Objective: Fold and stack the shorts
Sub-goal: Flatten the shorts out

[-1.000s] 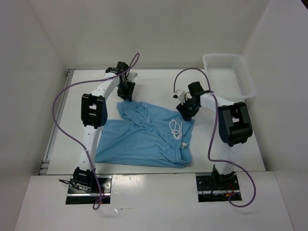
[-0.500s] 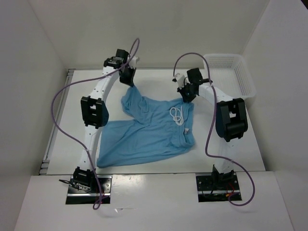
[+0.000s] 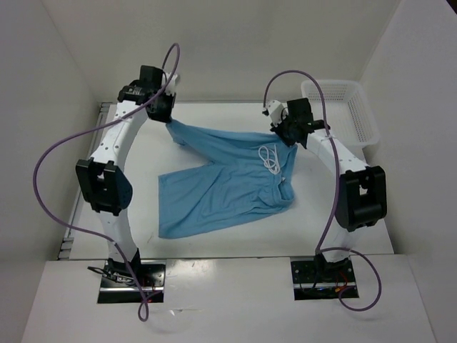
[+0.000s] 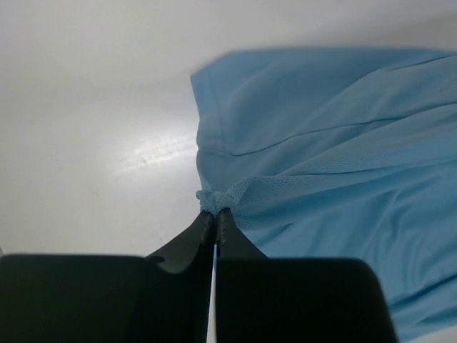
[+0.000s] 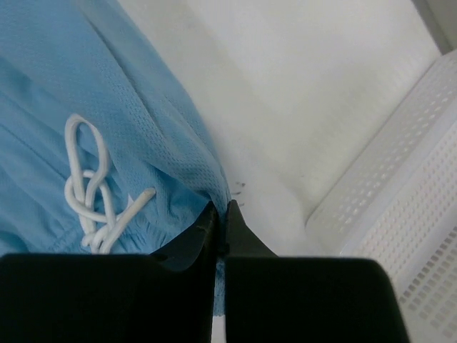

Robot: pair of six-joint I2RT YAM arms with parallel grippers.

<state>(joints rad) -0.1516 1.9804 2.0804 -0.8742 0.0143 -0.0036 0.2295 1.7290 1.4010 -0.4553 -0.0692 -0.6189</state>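
Blue shorts (image 3: 225, 186): we see left gripper (image 3: 169, 119) and right gripper (image 3: 285, 136) each clenched on an edge, held well apart, presumably to stretch the fabric flat for folding

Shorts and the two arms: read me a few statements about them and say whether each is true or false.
1. The left jaws are shut on a corner of the shorts. True.
2. The shorts lie inside the basket. False: they lie on the table, beside the basket.
3. A white drawstring shows on the shorts close to the right jaws. True.
4. The right jaws stand wide open above the fabric. False: they are shut on an edge of the shorts.
5. The shorts are folded into a neat stack. False: they are spread out unfolded, with the far edge stretched between the two arms.
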